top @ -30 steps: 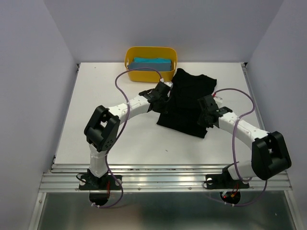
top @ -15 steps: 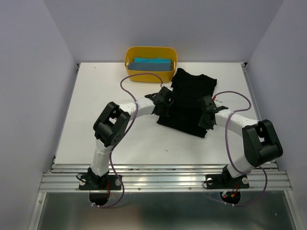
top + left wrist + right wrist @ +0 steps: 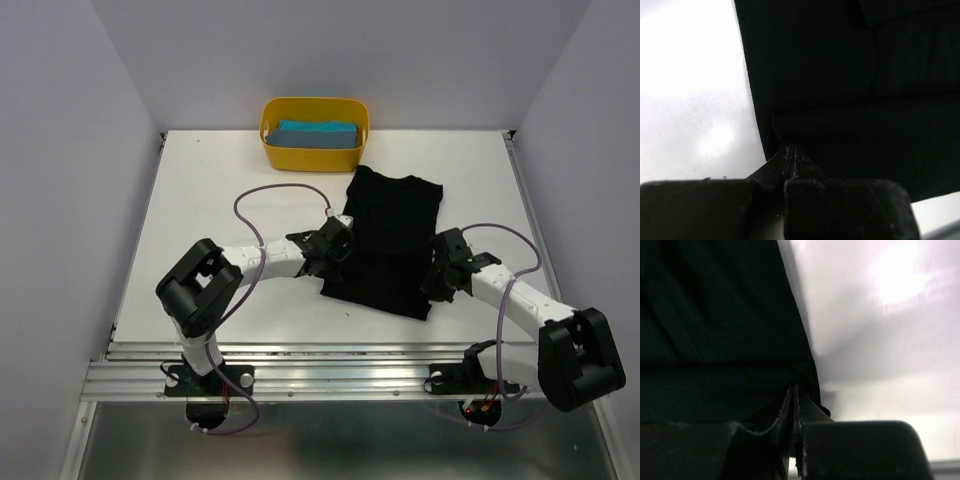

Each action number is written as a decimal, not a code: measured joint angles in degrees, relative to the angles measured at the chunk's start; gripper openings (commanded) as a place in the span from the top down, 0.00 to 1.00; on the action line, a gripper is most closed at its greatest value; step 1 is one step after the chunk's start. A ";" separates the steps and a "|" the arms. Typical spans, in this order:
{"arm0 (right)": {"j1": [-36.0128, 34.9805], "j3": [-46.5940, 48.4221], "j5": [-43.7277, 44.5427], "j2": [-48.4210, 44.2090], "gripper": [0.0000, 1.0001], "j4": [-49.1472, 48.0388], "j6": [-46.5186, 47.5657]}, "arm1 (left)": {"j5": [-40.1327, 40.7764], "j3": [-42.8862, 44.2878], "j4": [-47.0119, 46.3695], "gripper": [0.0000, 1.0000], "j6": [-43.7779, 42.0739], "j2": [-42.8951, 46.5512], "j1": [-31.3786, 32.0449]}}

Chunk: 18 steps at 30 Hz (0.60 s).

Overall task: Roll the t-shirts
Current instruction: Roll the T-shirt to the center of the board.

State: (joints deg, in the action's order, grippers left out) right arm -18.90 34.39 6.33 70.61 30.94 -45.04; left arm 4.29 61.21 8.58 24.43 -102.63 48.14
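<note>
- Left claw [image 3: 790, 152]: the fingers are pressed tight together, and a bunched bit of the black t-shirt [image 3: 388, 235] is caught right at the tips. So it's pinching the shirt's left edge.
- Just past those tips in the left wrist view, the black cloth fills most of the picture. There's a folded layer running across it, and the white table [image 3: 200, 220] shows off to the claw's left.
- Right claw [image 3: 794, 397]: same deal. The fingers are closed down to a thin slit with the shirt's right edge nipped between them. There's dark cloth on the claw's left and bare tabletop on its right.
- From the top camera, both claws sit low on the table. They face each other across the near part of the shirt, one on each side edge, a bit up from the hem.
- The black shirt lies flat between the two claws as a long, narrow shape. The hem end is closest to the arm bases and the collar end runs away from the claws toward the back, leaning a little to the right.
- Well beyond both claws, at the back edge of the table and more on the left claw's side, is the yellow tub [image 3: 310, 158].
- The teal t-shirt [image 3: 318, 133] is inside that tub as a flat folded bundle, well apart from the black one.
</note>
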 measured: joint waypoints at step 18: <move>-0.70 3.67 -7.54 -16.24 0.28 12.48 -6.16 | -4.83 -8.79 7.17 0.33 8.44 21.46 -3.48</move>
State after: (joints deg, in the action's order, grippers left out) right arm -19.59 38.06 -1.21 54.37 43.42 -51.20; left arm -0.54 52.42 15.75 32.86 -81.17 44.66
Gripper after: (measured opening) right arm 0.721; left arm 0.660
